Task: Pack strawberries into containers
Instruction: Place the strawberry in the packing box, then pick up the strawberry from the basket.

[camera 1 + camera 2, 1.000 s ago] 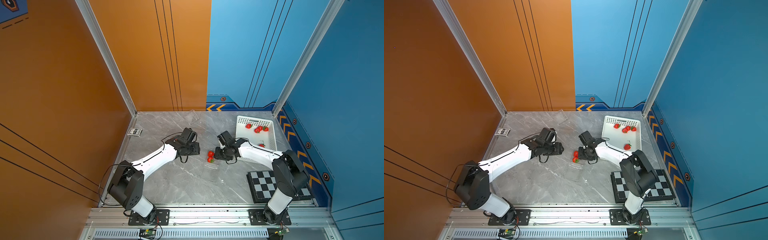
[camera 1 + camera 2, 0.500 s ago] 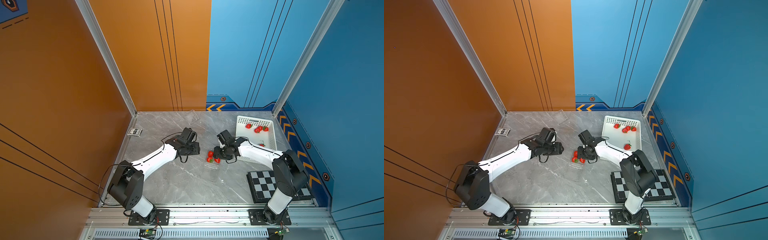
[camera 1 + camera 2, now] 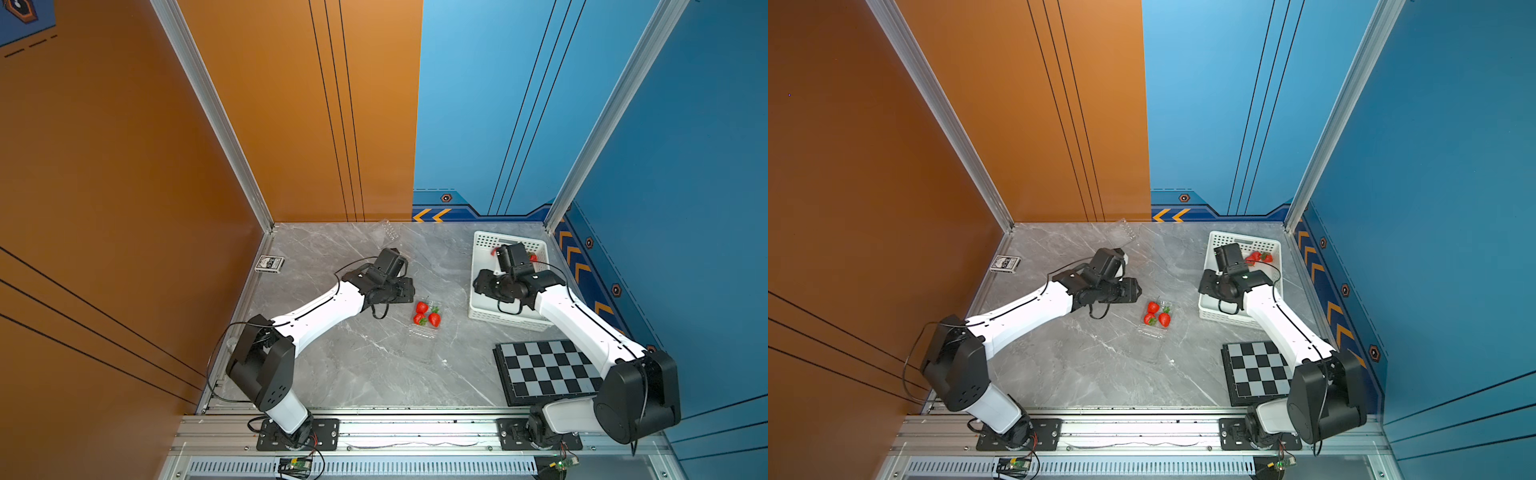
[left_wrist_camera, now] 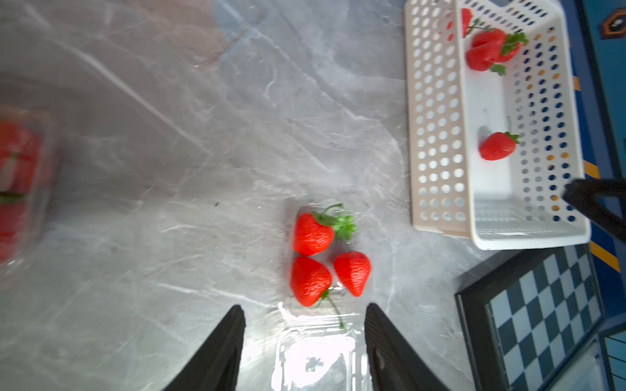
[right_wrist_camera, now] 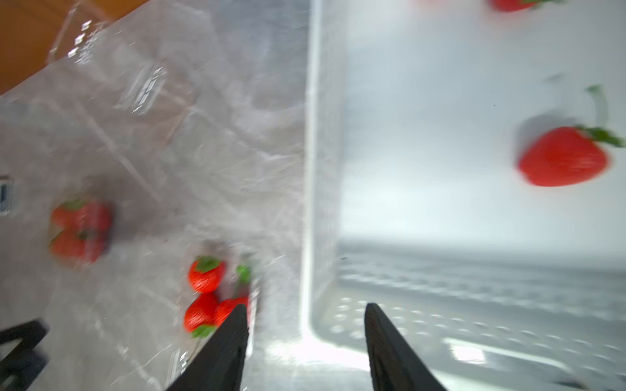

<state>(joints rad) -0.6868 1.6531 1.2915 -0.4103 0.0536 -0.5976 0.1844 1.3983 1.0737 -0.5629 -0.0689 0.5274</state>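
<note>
Three strawberries (image 3: pixel 426 313) (image 3: pixel 1156 313) lie in an open clear container (image 3: pixel 422 345) mid-table. My left gripper (image 3: pixel 409 291) hovers just left of them, open; in the left wrist view its open gripper (image 4: pixel 305 308) frames the container's lid (image 4: pixel 315 359) with the strawberries (image 4: pixel 311 233) beyond. My right gripper (image 3: pixel 482 286) hangs over the near-left corner of the white basket (image 3: pixel 505 318), open and empty (image 5: pixel 305 306). More strawberries (image 3: pixel 494 251) (image 5: pixel 562 155) lie in the basket. A blurred container of strawberries (image 4: pixel 20 182) (image 5: pixel 81 230) shows only in the wrist views.
An empty clear container (image 3: pixel 386 232) (image 3: pixel 1121 232) sits at the back by the orange wall. A checkerboard (image 3: pixel 544 370) lies at the front right, in front of the basket. A small card box (image 3: pixel 270 263) rests at the table's left edge.
My right gripper opened at the open container, left one more strawberry there, and swung right to the basket. The left arm moved a little right and up, toward the open container.
</note>
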